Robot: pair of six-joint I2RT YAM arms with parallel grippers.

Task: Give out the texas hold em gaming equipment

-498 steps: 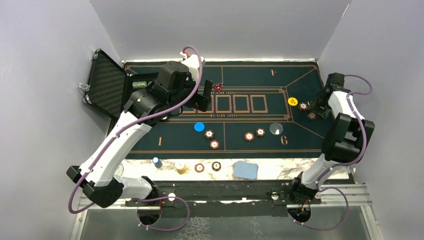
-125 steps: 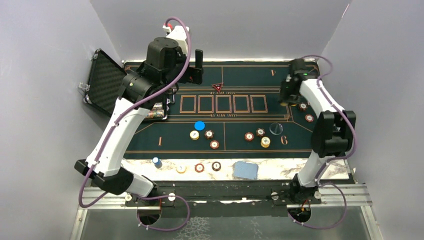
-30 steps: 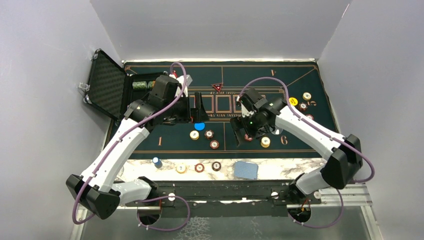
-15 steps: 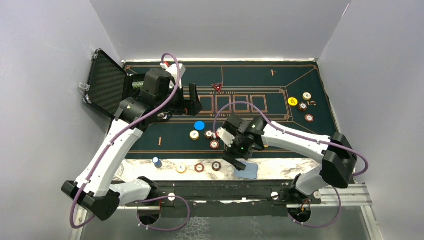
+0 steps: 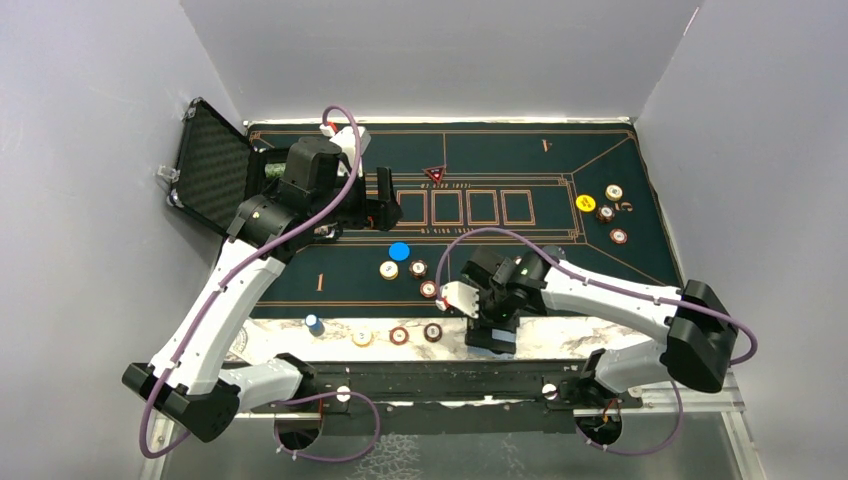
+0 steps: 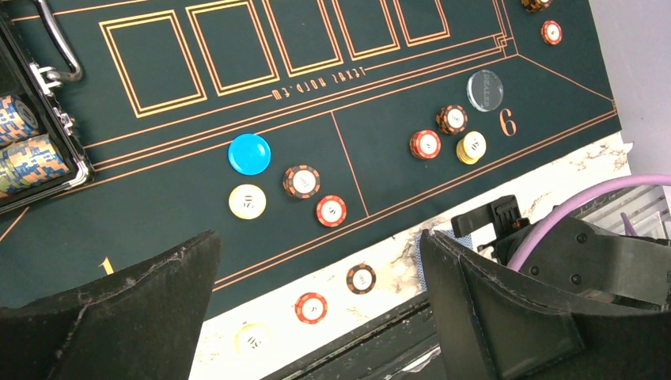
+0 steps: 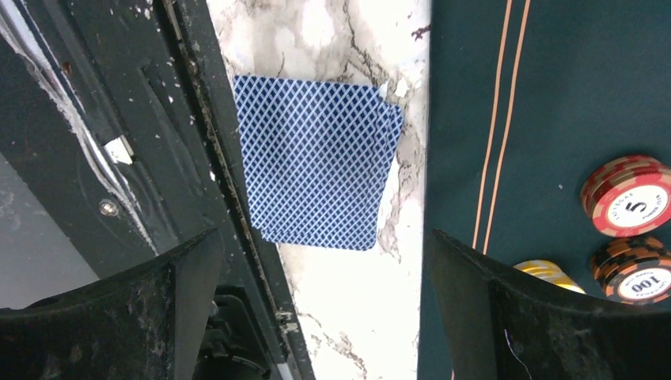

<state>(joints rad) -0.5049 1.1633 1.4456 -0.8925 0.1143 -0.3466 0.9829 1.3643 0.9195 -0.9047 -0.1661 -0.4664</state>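
Observation:
The blue-backed playing cards lie as a small stack on the marble strip by the mat's near edge. My right gripper hangs over them, open, one finger to each side and nothing between them. In the top view that gripper covers the cards. My left gripper stands open and empty above the mat's left side. On the mat near it are a blue disc, a yellow chip and two red-brown chips. A clear disc and three chips lie near the "6". The red triangular marker sits further back.
The open black case with chip rolls stands at the mat's left edge. Three chips lie on the marble strip near the arm rail. A yellow disc and three chips lie at the far right.
My right arm has swept from the middle of the mat toward the near edge and now stands over the cards. The left arm has drawn back a little toward the case. Both grippers stayed open.

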